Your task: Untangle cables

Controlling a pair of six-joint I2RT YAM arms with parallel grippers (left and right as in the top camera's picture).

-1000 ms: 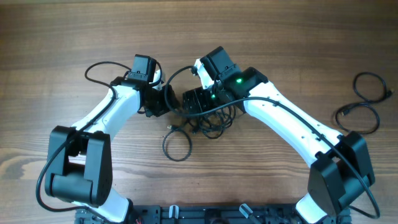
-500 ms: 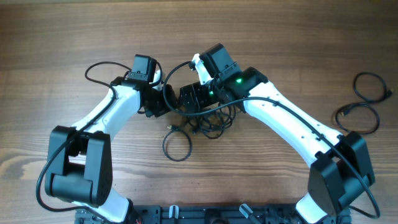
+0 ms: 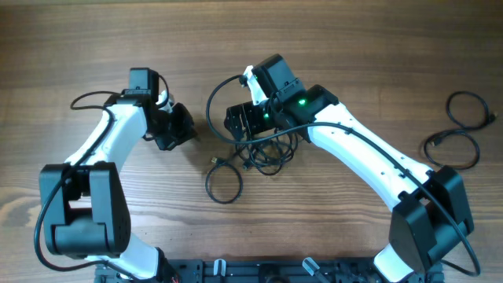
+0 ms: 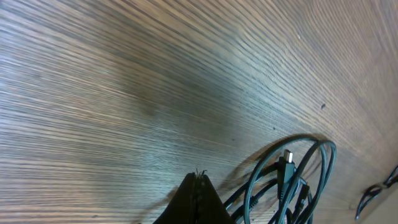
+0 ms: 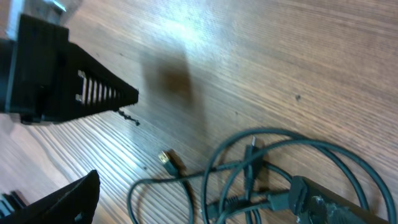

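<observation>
Black fingers of the left gripper [image 4: 198, 186] meet tip to tip over bare wood, apart from the cables [image 3: 266, 151] — a tangled heap at the middle of the table [image 3: 354, 47]. The right gripper [image 3: 238, 122] gapes wide at that heap's edge; another cord [image 3: 462, 130] lies far right.

Table [image 3: 354, 47] is showing mid-brown wood, with finer darker grain lines streaking across it. Cables [image 3: 271, 153] are reading black overhead and picking up a dark teal sheen in both wrist views. One plug [image 5: 168, 160] is glinting gold-silver. Loose cable [image 3: 434, 141] is looking black too. Left arm [image 3: 118, 134] and right arm [image 3: 361, 153] are showing white shells with black joints. LED [image 3: 299, 101] is glowing green. Left gripper [image 3: 177, 130] and right gripper [image 3: 236, 122] are showing matte black.
</observation>
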